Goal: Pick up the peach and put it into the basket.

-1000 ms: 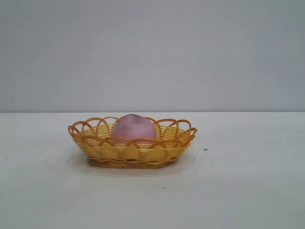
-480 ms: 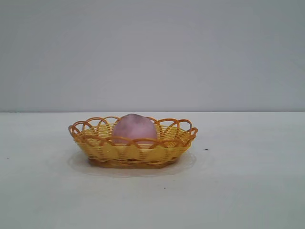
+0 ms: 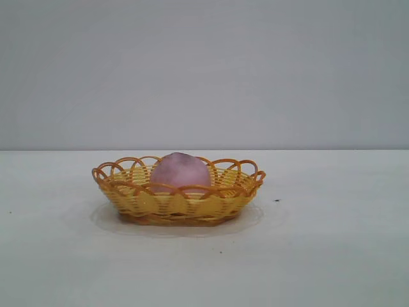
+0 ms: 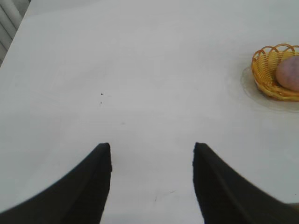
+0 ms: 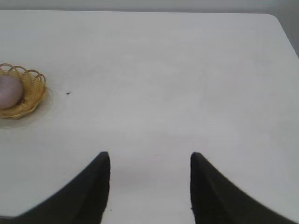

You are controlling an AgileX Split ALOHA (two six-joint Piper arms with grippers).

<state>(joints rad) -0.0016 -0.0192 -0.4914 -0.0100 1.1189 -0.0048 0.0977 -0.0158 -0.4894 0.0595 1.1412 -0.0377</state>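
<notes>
The exterior view shows neither arm, only the basket (image 3: 179, 198) standing on the white counter (image 3: 332, 256) with the peach (image 3: 180, 173) resting inside it, its rounded top rising above the looped orange-brown rim. A pale grey wall fills the background there, and a small dark speck (image 3: 276, 201) lies on the counter just beside the basket.

The wrist views supply what that view lacks. From the left wrist, the left tool (image 4: 152, 154) shows as two dark fingers (image 4: 88, 186) spread well apart over bare counter, with nothing between them and nothing touched. The basket (image 4: 266, 74) sits far ahead of this tool and off to one side, partly cut by the picture's edge, with the peach (image 4: 288, 73) visible inside it. This view also shows a far corner of the counter and a few faint marks on its surface.

From the right wrist, the right tool (image 5: 149, 161) looks the same: fingers (image 5: 88, 191) parted, released, holding nothing, with only white counter in the gap. The basket (image 5: 30, 93) lies well ahead of it and off to the opposite side, again cropped at the edge, the peach (image 5: 9, 91) nestled within. The dark speck (image 5: 68, 93) appears here too, near the basket on the side toward this tool, and the counter's rounded far corner shows.

Both tools are well apart from the basket and the peach.
</notes>
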